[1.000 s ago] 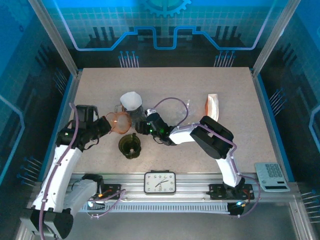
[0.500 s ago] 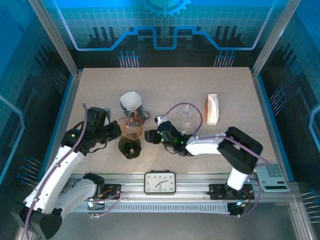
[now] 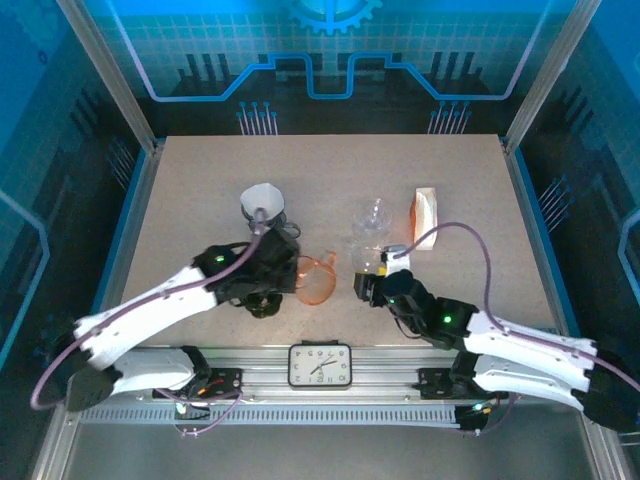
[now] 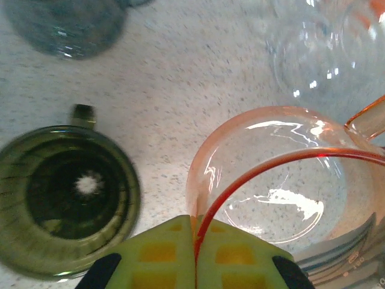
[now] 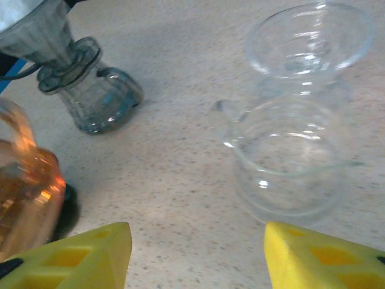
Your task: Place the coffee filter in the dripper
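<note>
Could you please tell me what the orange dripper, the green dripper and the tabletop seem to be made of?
Orange dripper: tinted clear plastic or glass, glossy; see-through, with bright glints.
Green dripper: dark translucent plastic or glass, glossy; light reflects off its rim.
Tabletop: probably speckled beige laminate or stone, matte; fine dark flecks, no glare.

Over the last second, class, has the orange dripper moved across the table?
Yes. The orange dripper has shifted right, from left of the clock to directly in line with it in the top view.
</note>
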`<state>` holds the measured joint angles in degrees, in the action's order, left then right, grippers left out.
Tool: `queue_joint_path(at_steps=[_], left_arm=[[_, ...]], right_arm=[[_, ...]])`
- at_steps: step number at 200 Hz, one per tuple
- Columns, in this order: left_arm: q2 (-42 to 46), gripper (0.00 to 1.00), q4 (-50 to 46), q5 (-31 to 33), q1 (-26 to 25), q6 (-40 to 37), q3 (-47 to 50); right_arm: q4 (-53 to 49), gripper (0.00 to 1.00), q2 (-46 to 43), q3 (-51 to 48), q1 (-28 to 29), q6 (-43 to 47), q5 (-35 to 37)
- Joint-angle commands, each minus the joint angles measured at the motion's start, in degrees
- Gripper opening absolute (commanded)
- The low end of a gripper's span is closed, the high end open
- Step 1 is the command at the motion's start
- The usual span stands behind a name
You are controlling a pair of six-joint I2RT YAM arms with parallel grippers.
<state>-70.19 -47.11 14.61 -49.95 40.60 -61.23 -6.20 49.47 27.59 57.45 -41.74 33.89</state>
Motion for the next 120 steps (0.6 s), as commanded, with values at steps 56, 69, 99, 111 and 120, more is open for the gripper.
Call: queue_joint_path(at_steps=[56, 69, 99, 111, 120], left_arm=[[-21.2, 0.00, 6.9, 0.7, -1.2, -3.0, -9.0], [-22.4, 0.00, 6.8, 0.5, -0.9, -3.3, -9.2], [-24.7, 0.00, 4.2, 3.3, -0.8, -5.8, -10.3], [-25.5, 0.00, 2.7, 4.2, -0.9, -6.4, -10.6], [-25.6, 0.00, 1.8, 4.3, -0.8, -6.8, -10.6]], right_arm=[[-14.7, 0.64, -11.6, -1.0, -2.9, 3.5, 5.7], [-15.0, 0.64, -11.8, -1.1, -3.2, 3.8, 5.3], [-14.9, 0.65, -11.4, -1.4, -3.9, 4.4, 4.3], [-14.7, 0.65, -11.2, -1.5, -4.2, 4.2, 3.8], [-14.8, 0.65, -11.0, -1.4, -4.4, 4.2, 3.7]])
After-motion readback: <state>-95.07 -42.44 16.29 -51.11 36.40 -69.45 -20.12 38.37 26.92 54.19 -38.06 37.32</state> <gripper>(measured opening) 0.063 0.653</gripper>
